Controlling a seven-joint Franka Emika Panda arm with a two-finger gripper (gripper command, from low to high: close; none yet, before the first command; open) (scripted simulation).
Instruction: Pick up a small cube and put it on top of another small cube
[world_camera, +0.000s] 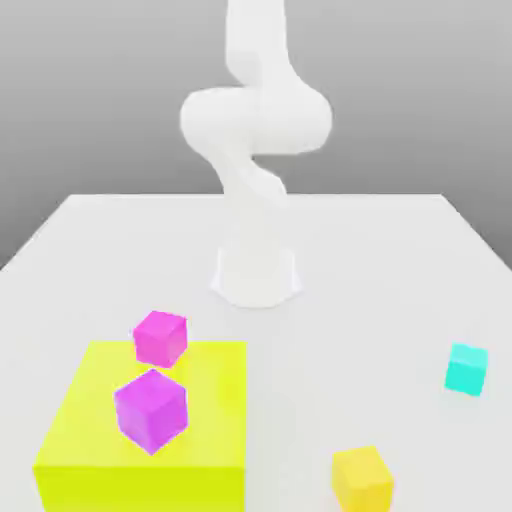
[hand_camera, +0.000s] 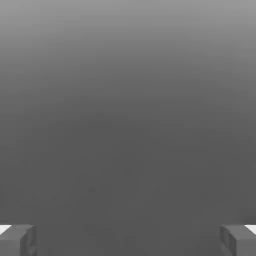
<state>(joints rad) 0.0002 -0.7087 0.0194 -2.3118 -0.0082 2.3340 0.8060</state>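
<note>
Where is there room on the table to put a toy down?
There is bare table between the big yellow block and the blue cube, in front of the robot's base. It is crowded around the two pink cubes and near the small yellow cube.

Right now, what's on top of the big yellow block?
Two magenta cubes: one near the back edge, one nearer the front, both on the large yellow block. The block's surface beneath them is hidden. The small yellow-orange cube sits on the table, not on the block.
</note>
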